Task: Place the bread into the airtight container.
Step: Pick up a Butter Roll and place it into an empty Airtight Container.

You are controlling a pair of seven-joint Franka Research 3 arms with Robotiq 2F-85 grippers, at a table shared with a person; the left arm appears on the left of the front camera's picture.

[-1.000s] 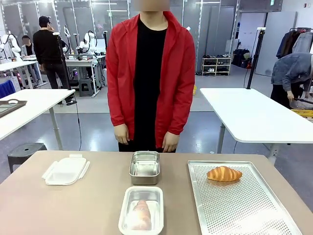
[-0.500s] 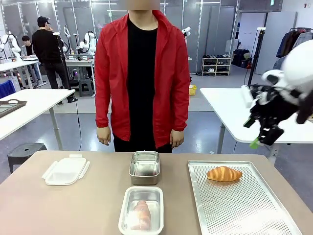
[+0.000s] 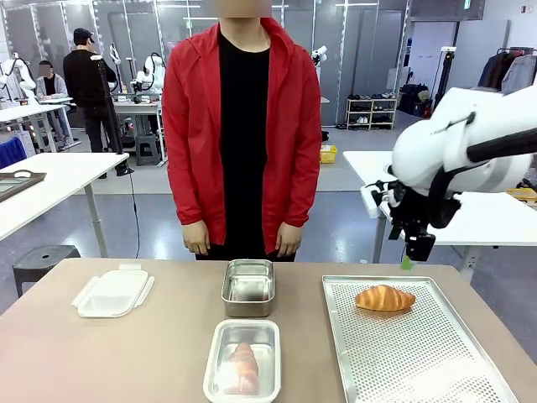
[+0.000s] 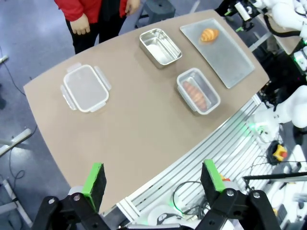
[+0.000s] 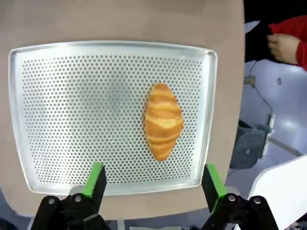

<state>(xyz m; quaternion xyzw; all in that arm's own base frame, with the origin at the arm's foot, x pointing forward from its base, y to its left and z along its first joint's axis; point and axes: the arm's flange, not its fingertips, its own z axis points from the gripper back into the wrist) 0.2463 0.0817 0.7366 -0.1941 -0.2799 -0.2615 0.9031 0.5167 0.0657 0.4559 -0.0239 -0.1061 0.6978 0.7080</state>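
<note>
We work at the brown table (image 3: 126, 353), with a person (image 3: 243, 126) in a red jacket standing at its far side, hands hanging down and apart from everything on it. Our right arm (image 3: 470, 143) reaches in over the far right corner.

On the right side of the table lies the perforated tray (image 3: 419, 361). In the middle stands an empty steel tin (image 3: 248, 286). Just in front of it, at our edge, is the clear container (image 3: 242, 359), with a browned piece, probably bread, lying in it. Well to the left rests a clip-sided lid (image 3: 113, 292), which we take to belong to that container.

The croissant (image 3: 384, 298) lies loose on the far part of the tray, touching nothing else. In the right wrist view it (image 5: 163, 121) sits ahead of the fingers and slightly toward one side.

The right gripper (image 3: 413, 256) hangs above the tray's far edge, jaws spread wide and empty. The left gripper (image 4: 153, 178) is high above the table, also spread and empty.

We judge the step in hand to be the approach for the pick; nothing is grasped yet. Next we need to centre the right gripper over the croissant, come down so the pads straddle its narrow width, and close gently, as it looks soft and flaky. Then comes the carry to the clear container.
</note>
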